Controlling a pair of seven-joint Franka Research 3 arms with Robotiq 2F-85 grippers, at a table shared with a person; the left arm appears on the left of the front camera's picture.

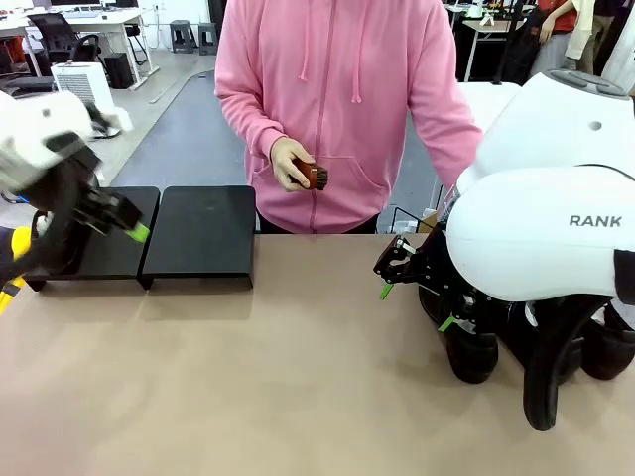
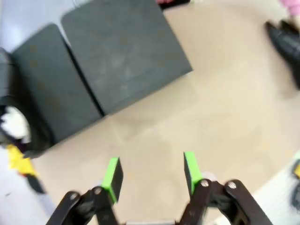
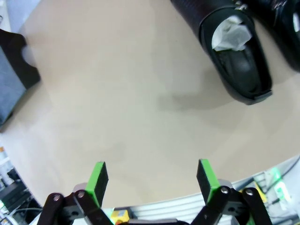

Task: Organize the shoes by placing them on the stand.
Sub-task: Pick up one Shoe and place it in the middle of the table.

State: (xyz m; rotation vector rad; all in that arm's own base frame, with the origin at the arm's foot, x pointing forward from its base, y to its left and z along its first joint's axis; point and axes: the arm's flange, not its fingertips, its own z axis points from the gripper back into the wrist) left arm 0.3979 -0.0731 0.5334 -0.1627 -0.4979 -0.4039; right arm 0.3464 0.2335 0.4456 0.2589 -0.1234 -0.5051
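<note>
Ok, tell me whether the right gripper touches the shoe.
Apart. Right wrist view: bare table lies between the right gripper and the shoe.

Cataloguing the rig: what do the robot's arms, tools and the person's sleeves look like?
The left arm and right arm are glossy white shells; the right bears dark "RANK" lettering. Left tool and right tool: black linkages, green pads. The person's sleeves are pink.

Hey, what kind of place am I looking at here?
Probably a robotics lab in an open office: a white robot arm stands at a tan table, with desks and an office chair farther back.
</note>
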